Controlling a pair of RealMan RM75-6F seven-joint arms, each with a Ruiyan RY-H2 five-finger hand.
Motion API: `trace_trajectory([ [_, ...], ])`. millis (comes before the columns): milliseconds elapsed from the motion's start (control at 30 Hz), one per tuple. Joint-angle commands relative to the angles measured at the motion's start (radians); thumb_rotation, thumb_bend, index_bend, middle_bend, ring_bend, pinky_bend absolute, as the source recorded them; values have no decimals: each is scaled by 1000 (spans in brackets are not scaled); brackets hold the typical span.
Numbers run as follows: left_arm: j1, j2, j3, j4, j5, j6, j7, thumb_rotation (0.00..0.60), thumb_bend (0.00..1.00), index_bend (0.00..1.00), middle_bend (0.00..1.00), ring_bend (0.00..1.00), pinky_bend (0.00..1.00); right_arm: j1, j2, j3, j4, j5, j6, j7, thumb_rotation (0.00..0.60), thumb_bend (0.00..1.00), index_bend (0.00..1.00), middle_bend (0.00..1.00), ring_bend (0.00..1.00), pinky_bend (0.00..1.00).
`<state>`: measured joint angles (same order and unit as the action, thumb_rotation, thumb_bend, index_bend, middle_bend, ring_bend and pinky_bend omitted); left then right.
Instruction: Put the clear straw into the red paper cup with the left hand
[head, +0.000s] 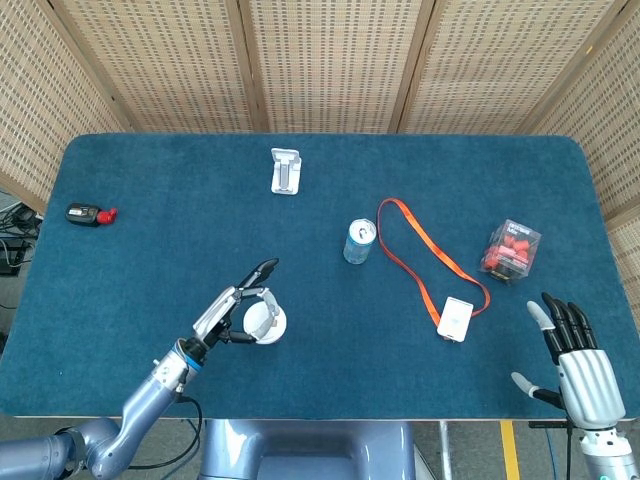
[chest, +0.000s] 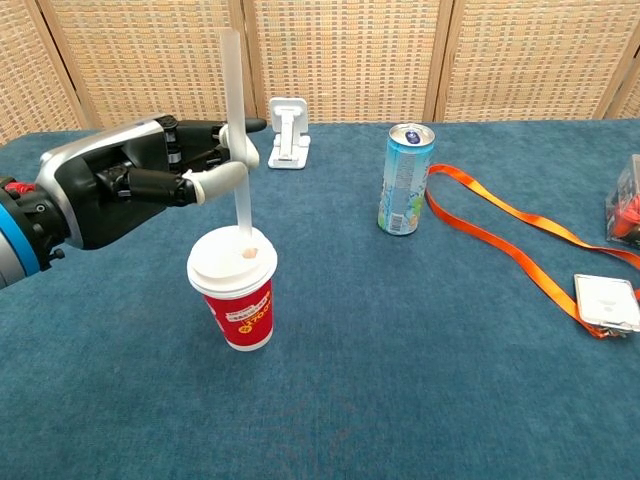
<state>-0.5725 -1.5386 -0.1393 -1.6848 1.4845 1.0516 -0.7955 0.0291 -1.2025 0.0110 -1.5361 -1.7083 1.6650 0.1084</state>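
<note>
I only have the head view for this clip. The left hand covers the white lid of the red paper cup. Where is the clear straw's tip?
Observer: In the chest view the clear straw, pinched by the left hand, stands nearly upright with its lower tip at the small opening in the white lid of the red paper cup.
Operator: Has it gone deep?
Observer: No, most of its length rises above the hand.
Operator: What does the cup's side show?
Observer: A printed label with yellow and white marks.

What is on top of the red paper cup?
A white lid covers the red paper cup. The clear straw, pinched by the left robot hand, meets the lid's hole. The cup's inside is hidden.
</note>
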Motion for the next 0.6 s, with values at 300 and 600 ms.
trace_trajectory([
  [300, -5, -27, 17, 38, -7, 0, 7, 600, 458, 603, 0, 0, 0, 1, 0, 1, 2, 1, -1, 2, 600, 33, 14, 0, 0, 0],
  [600, -4, -33, 45, 91, 8, -2, -1, 600, 419, 390, 0, 0, 0, 1, -1, 1, 2, -1, -1, -1, 600, 33, 14, 0, 0, 0],
])
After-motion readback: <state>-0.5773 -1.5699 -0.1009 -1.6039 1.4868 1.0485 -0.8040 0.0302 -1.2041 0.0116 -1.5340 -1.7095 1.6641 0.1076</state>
